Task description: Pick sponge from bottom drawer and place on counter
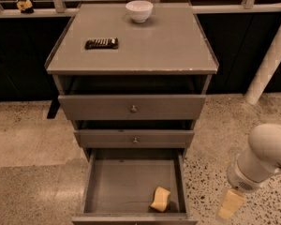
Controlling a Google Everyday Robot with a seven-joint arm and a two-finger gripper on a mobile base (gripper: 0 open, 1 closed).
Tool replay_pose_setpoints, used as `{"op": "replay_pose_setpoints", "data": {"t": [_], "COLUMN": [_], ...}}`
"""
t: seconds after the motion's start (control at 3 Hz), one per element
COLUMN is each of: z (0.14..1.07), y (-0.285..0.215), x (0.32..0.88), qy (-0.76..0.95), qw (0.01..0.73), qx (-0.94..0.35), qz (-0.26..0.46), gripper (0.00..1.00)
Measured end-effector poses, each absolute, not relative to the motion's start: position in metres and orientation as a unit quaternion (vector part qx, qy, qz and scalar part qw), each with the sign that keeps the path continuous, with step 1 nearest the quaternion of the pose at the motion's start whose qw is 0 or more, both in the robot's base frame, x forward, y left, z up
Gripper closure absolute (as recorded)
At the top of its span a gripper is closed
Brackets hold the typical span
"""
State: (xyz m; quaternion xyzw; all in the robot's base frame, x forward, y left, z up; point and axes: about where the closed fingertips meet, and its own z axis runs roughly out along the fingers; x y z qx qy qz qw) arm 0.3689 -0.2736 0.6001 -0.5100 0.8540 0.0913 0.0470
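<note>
While the sponge (160,199) lies in the lower right corner of the open bottom drawer (122,186), the gripper (230,204) hangs at the frame's lower right — well apart — fully open.

Speckled terrazzo floor (28,139) — hand (230,204) low at right — dark cabinets (234,50) behind.

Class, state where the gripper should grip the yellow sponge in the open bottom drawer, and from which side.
Probably across the narrow width of the sponge, from straight above: it lies near the front right corner of the bottom drawer, walls close by. The gripper hangs right of the drawer.
</note>
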Motion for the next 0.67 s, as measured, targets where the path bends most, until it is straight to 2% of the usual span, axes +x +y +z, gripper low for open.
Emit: {"op": "replay_pose_setpoints", "data": {"t": [0.33,0.67], "z": [0.546,0.513], "y": [-0.242,-0.212], "x": [0.402,0.468], "qy": [0.83,0.816], "qw": [0.078,0.119], "qx": [-0.544,-0.561], "qz": [0.092,0.069], "gripper": [0.0,0.0]}}
